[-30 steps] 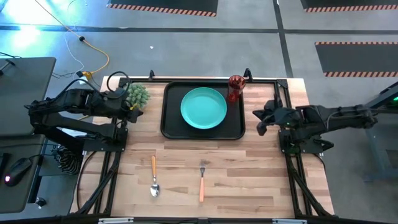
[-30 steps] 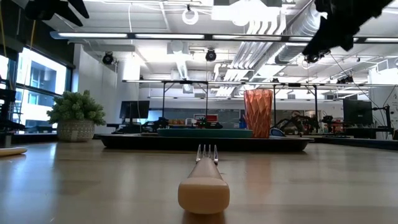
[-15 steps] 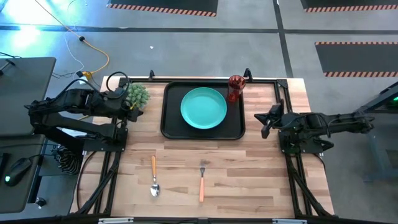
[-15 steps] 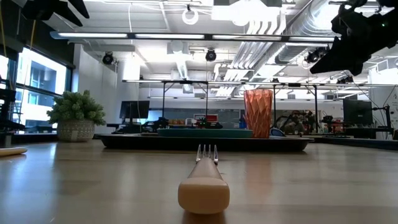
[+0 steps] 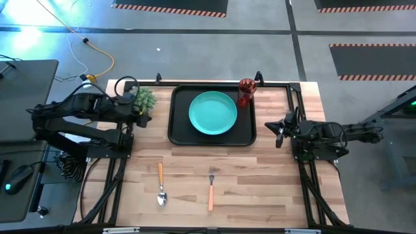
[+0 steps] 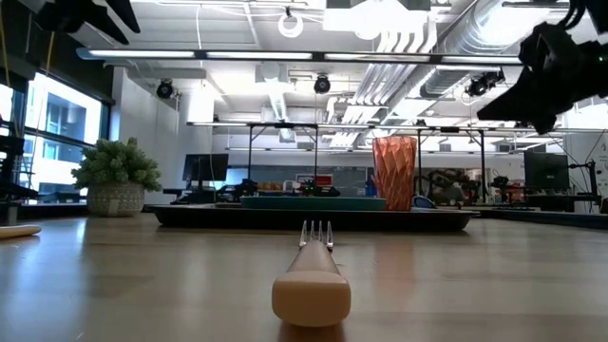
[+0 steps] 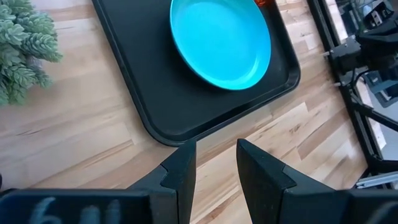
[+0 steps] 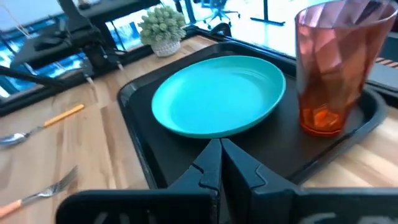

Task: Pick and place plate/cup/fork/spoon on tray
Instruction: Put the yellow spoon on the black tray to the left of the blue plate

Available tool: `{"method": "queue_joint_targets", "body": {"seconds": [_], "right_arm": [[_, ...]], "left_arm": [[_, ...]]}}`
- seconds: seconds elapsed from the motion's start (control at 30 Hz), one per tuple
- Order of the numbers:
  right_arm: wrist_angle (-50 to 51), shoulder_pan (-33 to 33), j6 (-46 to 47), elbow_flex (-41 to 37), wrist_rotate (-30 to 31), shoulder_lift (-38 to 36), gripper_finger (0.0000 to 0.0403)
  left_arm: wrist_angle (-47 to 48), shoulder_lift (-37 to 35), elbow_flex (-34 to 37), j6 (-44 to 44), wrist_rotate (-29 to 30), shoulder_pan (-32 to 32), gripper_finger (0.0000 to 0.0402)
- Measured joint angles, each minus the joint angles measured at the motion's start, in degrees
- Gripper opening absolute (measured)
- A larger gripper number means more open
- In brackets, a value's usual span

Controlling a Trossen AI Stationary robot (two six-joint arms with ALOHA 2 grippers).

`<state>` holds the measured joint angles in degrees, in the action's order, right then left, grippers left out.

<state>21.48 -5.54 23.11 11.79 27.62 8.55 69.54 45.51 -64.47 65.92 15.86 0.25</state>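
The turquoise plate (image 5: 213, 112) lies in the middle of the black tray (image 5: 179, 127). The dark-red cup (image 5: 246, 91) stands upright in the tray's far right corner; it also shows in the right wrist view (image 8: 336, 68). The spoon (image 5: 161, 184) and the fork (image 5: 210, 188) lie flat on the wood nearer the front edge, the fork's handle toward the front, the spoon's toward the tray. My left gripper (image 5: 138, 110) hovers open and empty just left of the tray (image 7: 216, 168). My right gripper (image 5: 278, 132) hovers shut and empty right of the tray (image 8: 219, 163).
A small potted plant (image 5: 144, 99) stands at the tray's far left, close to my left gripper. Black frame bars run along the table's left and right sides (image 5: 305, 175). Bare wood lies between the tray and the cutlery.
My right gripper has come down a little, staying right of the tray. The cup, plate, fork and spoon have stayed where they were.
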Motion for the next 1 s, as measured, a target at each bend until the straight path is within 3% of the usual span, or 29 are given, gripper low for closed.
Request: {"method": "queue_joint_targets", "body": {"seconds": [0.37, 0.77, 1.0], "right_arm": [[-4.27, 0.00, -1.40, -5.89, -2.99, -8.21, 0.0000], [-4.84, 0.00, -2.93, -5.94, -18.49, -8.32, 0.0000], [-17.23, 0.00, -4.10, -8.97, -19.74, -8.30, 0.0000]], "left_arm": [[0.00, 2.66, 0.00, -0.01, 0.00, 0.00, 0.0106], [-0.02, 3.55, 0.00, 0.01, -0.02, 0.00, 0.0106], [-0.01, 3.55, 0.00, 0.03, -0.02, 0.00, 0.0106]]}}
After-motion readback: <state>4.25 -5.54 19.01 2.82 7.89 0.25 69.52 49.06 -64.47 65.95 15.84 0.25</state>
